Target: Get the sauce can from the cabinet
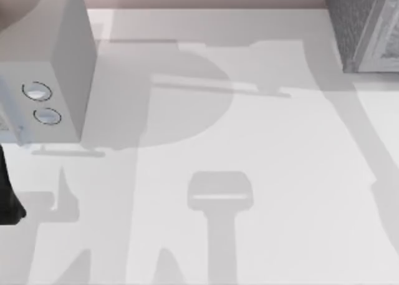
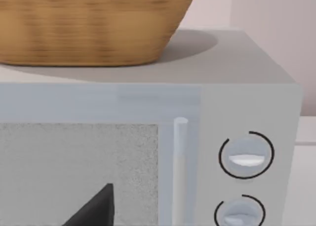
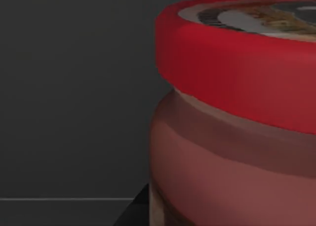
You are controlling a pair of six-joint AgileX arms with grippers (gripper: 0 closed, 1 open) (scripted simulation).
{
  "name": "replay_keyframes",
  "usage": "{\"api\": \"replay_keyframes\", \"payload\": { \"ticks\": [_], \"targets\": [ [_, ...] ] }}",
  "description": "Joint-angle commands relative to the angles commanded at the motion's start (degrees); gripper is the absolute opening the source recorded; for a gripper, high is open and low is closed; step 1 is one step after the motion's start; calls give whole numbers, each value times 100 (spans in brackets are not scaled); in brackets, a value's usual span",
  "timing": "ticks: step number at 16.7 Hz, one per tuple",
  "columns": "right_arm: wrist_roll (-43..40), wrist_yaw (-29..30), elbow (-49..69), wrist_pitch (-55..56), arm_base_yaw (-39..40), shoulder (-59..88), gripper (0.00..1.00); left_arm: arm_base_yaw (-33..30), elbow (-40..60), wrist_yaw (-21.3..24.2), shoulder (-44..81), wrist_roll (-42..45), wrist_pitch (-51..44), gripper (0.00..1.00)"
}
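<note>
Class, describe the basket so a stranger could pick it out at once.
Start at the pale grey box with two round dials. The basket sits on its flat top. It is the woven, tan thing among smooth grey surfaces.

Sauce can: smooth red rim with a soft satin sheen; the side below is a duller reddish brown, faintly banded; the top carries a printed pale-and-brown mark. Surface behind it — flat, matt dark grey.

Cabinet: rough-looking dark grey speckled faces, lighter grey smooth frame.

Pale box: smooth matt grey shell; door panel finely grained and speckled; two round dials with a slight gloss.

Basket: woven, tan, wicker-like texture — matt.

Table: smooth, matt, off-white.
</note>
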Motion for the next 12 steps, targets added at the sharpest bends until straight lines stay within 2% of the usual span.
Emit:
{"api": "replay_keyframes", "payload": {
  "ticks": [9,12],
  "targets": [
    [10,3,-1,-19,27,-21,0,0,0,0,0,0,0,100],
    [21,234,4,-420,418,-423,0,0,0,0,0,0,0,100]
  ]
}}
